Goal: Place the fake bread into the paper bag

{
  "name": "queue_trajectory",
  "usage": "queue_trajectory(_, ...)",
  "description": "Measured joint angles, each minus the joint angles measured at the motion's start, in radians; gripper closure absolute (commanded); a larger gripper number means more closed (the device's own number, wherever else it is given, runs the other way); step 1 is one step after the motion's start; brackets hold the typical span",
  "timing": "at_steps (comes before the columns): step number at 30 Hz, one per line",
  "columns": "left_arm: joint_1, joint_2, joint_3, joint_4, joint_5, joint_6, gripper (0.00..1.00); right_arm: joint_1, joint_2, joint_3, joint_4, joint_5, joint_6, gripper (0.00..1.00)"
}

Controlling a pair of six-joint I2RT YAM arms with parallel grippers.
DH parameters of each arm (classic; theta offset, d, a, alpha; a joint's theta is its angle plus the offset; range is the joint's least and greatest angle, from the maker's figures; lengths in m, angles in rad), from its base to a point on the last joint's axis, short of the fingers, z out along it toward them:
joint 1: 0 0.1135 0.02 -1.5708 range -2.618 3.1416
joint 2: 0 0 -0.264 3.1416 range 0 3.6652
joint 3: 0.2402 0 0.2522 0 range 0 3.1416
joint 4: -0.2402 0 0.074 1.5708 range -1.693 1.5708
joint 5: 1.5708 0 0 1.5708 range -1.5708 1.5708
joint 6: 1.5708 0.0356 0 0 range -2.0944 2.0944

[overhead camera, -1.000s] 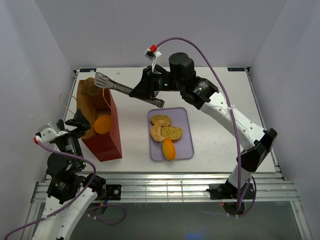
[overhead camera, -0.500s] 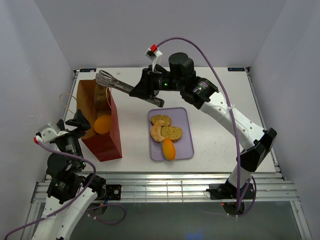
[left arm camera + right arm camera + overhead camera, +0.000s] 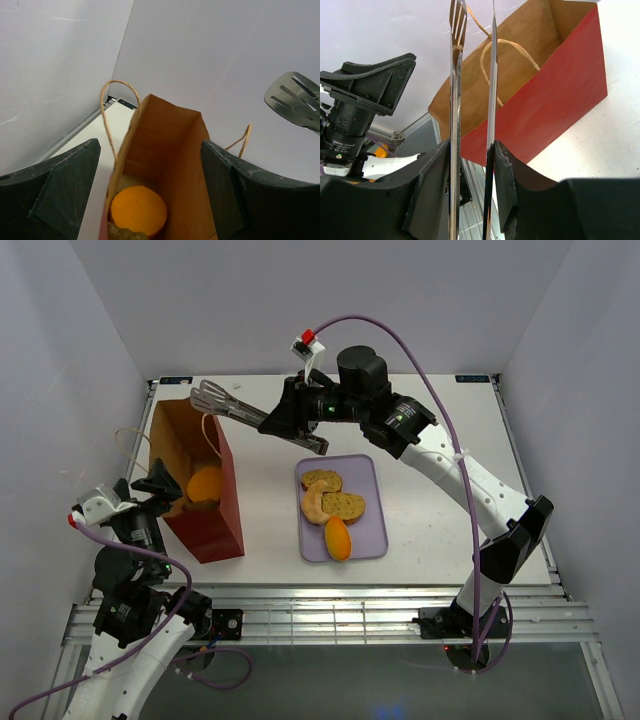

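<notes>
Some of the fake bread is already in the paper bag [image 3: 226, 512]. An orange bun [image 3: 205, 483] can be seen at the bottom, with a brown piece [image 3: 184, 506] just beside it on the near side. More bread is left on the purple tray [image 3: 372, 540]: two round brown slices [image 3: 322, 480], a pale curved roll [image 3: 314, 504] and an orange piece [image 3: 338, 537]. So the job is judged to be partly done, with four pieces left to be moved.

The bag is stood upright on the left side of the table [image 3: 440, 530], its mouth open. The tray is set in the middle, a little apart from it.

Metal tongs [image 3: 225, 402] are clamped by the right gripper [image 3: 280, 422]. Their flat ends are held above the far end of the bag, and nothing is gripped between them. The left gripper [image 3: 160, 483] is held at the near end of the bag with its fingers [image 3: 55, 190] spread wide. Whether the bag is touched by them cannot be told.

The thin cord handles [image 3: 112, 107] are stuck up at the bag's mouth and might be caught by the tongs. Each piece must also be lifted over the bag's tall red wall
</notes>
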Motion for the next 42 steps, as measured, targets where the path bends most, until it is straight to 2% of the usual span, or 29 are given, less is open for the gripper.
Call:
queue_trajectory(7, -0.001, 0.0, -0.001, 0.0, 0.0, 0.003, 0.08, 0.0, -0.021, -0.018, 0.009, 0.021, 0.002, 0.54)
queue_trajectory(13, -0.001, -0.002, -0.001, 0.0, 0.0, 0.004, 0.08, -0.002, -0.127, -0.095, 0.015, 0.062, 0.001, 0.54)
queue_trajectory(23, -0.003, -0.007, -0.002, 0.0, 0.0, 0.007, 0.08, -0.063, -0.373, -0.39, 0.039, 0.145, 0.001, 0.54)
queue_trajectory(42, -0.005, -0.006, -0.003, 0.0, 0.011, 0.007, 0.08, -0.117, -0.658, -0.858, 0.028, 0.293, 0.006, 0.54)
